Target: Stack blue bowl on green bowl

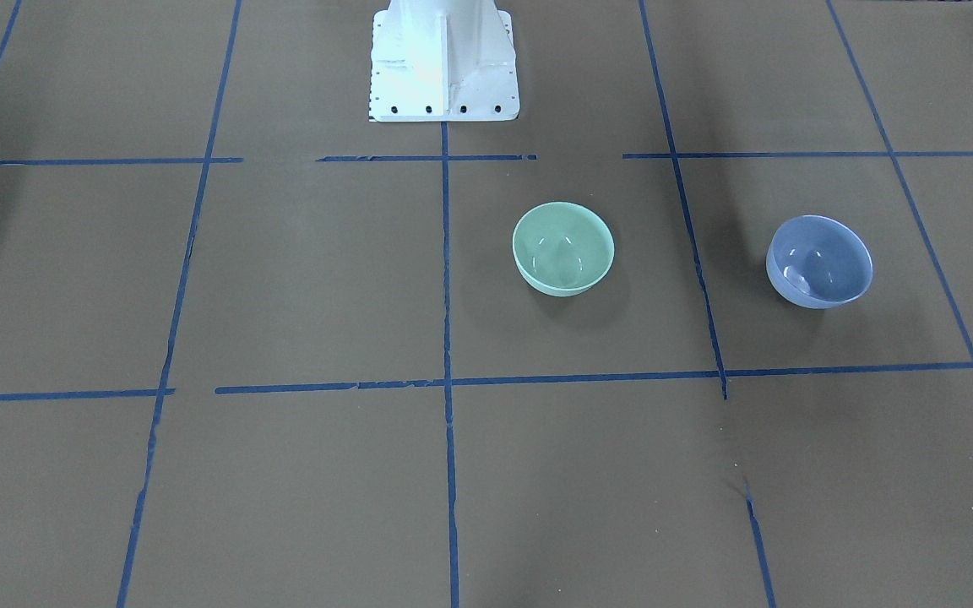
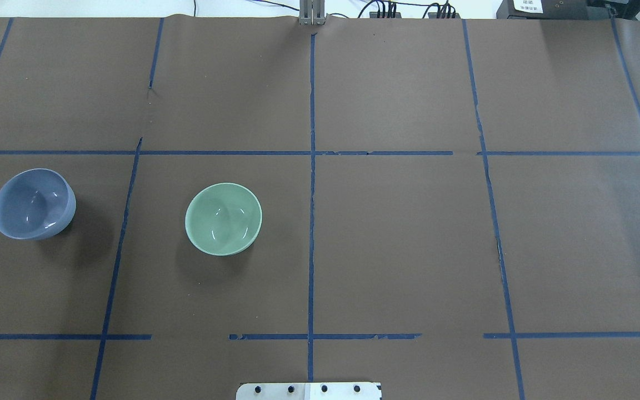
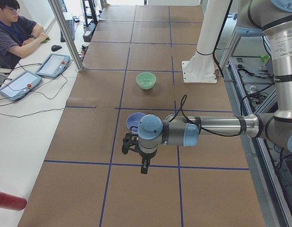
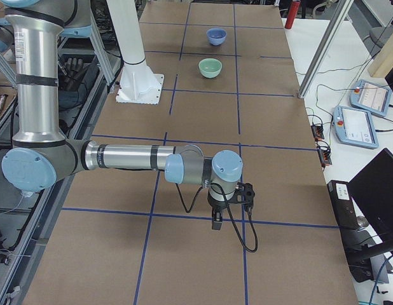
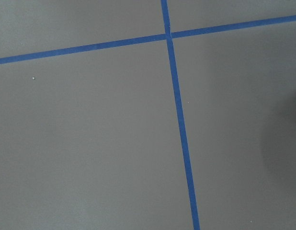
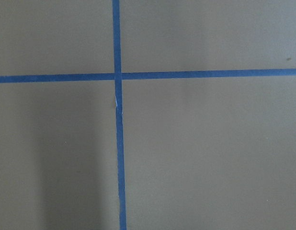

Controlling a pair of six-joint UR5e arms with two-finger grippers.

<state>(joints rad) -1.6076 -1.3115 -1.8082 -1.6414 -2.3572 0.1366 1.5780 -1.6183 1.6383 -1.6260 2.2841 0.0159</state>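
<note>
The blue bowl [image 2: 34,204] stands upright on the brown table cover at the far left of the overhead view. The green bowl [image 2: 223,219] stands upright to its right, about a bowl's width and a half away, apart from it. Both are empty; they also show in the front-facing view, blue [image 1: 818,262] and green [image 1: 563,248]. My left gripper [image 3: 144,166] shows only in the exterior left view, hanging above the table nearer the camera than the blue bowl [image 3: 134,121]. My right gripper [image 4: 217,222] shows only in the exterior right view, far from both bowls. I cannot tell whether either is open or shut.
The white robot pedestal [image 1: 444,59] stands at the table's robot-side edge. Blue tape lines [image 2: 311,166] grid the cover. An operator [image 3: 13,33] sits beside teach pendants [image 3: 52,65] past the far edge. Both wrist views show only cover and tape.
</note>
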